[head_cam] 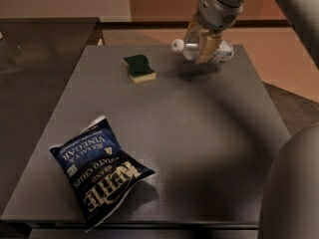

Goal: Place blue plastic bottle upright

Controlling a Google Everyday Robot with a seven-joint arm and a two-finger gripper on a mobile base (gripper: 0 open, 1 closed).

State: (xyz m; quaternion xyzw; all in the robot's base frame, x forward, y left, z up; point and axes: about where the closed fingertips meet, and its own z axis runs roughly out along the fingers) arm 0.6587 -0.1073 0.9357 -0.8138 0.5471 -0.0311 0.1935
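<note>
The blue plastic bottle (220,52) is a small clear bottle with a white cap. It lies nearly level in the air above the far right part of the grey table (199,133), cap pointing left. My gripper (203,48) comes down from the top right and is shut on the bottle's middle. Its tan fingers (208,45) cover part of the bottle's body. A shadow lies on the table below the bottle.
A green and yellow sponge (139,67) lies at the far middle of the table, left of the bottle. A dark blue chip bag (99,169) lies near the front left. My arm's grey body (294,188) fills the lower right corner.
</note>
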